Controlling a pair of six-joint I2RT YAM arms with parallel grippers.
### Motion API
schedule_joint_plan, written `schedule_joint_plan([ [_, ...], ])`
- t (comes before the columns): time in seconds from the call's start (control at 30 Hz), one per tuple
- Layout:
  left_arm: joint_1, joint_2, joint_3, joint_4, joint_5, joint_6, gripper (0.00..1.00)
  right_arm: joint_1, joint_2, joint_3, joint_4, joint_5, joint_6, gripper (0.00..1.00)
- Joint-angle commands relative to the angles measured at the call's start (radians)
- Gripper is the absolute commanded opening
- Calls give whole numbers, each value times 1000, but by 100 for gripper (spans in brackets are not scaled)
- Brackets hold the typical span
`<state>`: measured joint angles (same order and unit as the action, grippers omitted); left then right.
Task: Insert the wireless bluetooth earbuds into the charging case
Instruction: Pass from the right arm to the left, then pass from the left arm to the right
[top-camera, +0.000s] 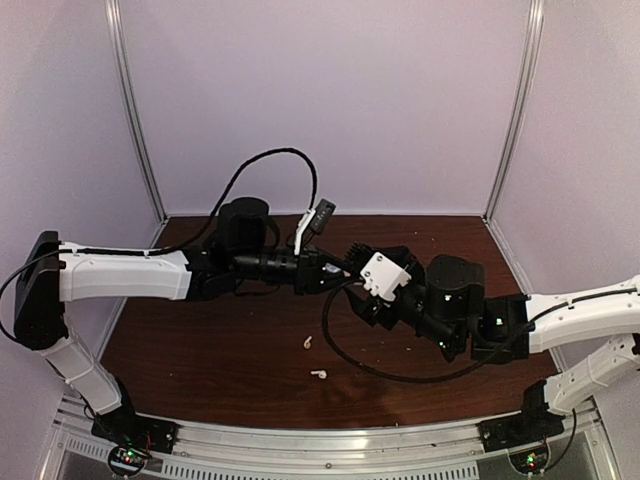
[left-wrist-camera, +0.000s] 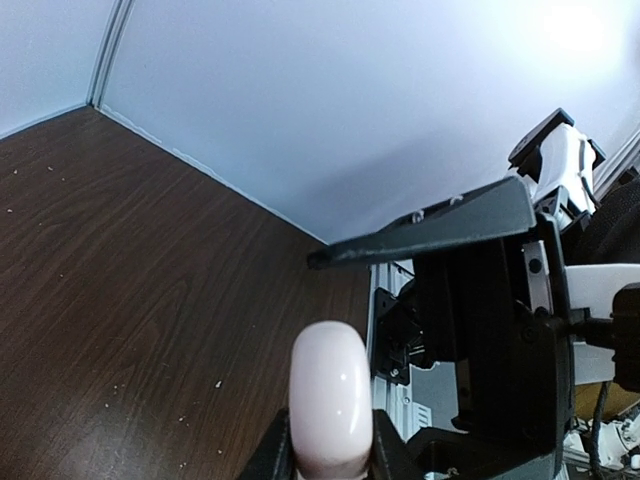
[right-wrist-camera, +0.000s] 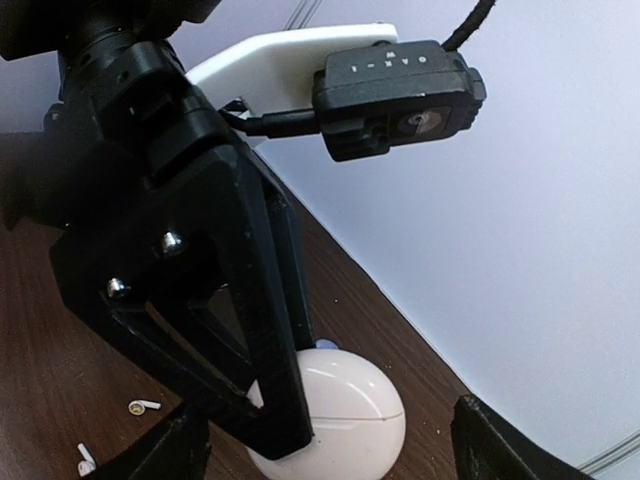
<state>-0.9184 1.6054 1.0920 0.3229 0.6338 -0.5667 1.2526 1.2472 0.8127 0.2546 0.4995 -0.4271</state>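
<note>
- The left gripper (left-wrist-camera: 330, 455) is clenched on the case (right-wrist-camera: 345, 410), a white egg-shaped shell pinched between its fingers and held out toward the right arm.
- The case's seam shows as a thin line with no gap, so the lid looks closed; whether the case rests on the desk (top-camera: 200, 350) or hangs just above it cannot be told.
- The right gripper (right-wrist-camera: 335, 450) is released, with one finger on each side of the case and neither touching it in the wrist view.
- The coming move turns on this: the case lies straight ahead of the right gripper, between its spread fingers, with the seam running roughly level across it.
- The earbuds lie loose on the desk, toward the near edge from where the two grippers meet, apart from each other and from the case.
- The farther earbud (top-camera: 308, 342) seems to lie along the near-far line, and the nearer earbud (top-camera: 319, 375) more crosswise; they are too small to be sure.
- Both arms reach about equally close to them, but only the right gripper is free, so it is probably the one to fetch them once the lid is open.
- Count: one case, two earbuds, both pale.
</note>
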Motion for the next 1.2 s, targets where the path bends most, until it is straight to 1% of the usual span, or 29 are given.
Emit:
schedule_joint_plan([
  [0.0, -1, -23, 37, -12, -28, 62, 8, 8, -40, -4, 11, 22, 35, 94],
  [0.03, 1, -32, 39, -27, -31, 83, 7, 7, -55, -5, -4, 12, 47, 99],
  [0.2, 11, -87, 51, -161, -64, 258, 5, -14, -183, -63, -26, -172, 112, 100],
  [0.33, 12, -150, 50, -255, -48, 420, 7, -104, -238, -33, -140, -401, 223, 100],
  [0.4, 11, -181, 36, -272, -36, 479, 7, -139, -245, -6, -200, -507, 254, 99],
  [0.53, 10, -220, 14, -291, 12, 555, 7, -199, -214, 55, -297, -730, 303, 84],
  [0.63, 5, -233, 16, -305, 39, 618, 7, -219, -166, 107, -360, -851, 314, 60],
  [0.67, 3, -235, 16, -308, 40, 630, 7, -219, -157, 113, -360, -876, 316, 57],
  [0.77, -14, -234, 22, -318, 36, 675, 7, -222, -140, 126, -335, -923, 340, 55],
  [0.9, -43, -216, 42, -365, 8, 706, 7, -223, -93, 161, -356, -952, 339, 48],
  [1.17, -57, -196, 52, -371, 3, 706, 6, -223, -69, 174, -375, -949, 328, 29],
])
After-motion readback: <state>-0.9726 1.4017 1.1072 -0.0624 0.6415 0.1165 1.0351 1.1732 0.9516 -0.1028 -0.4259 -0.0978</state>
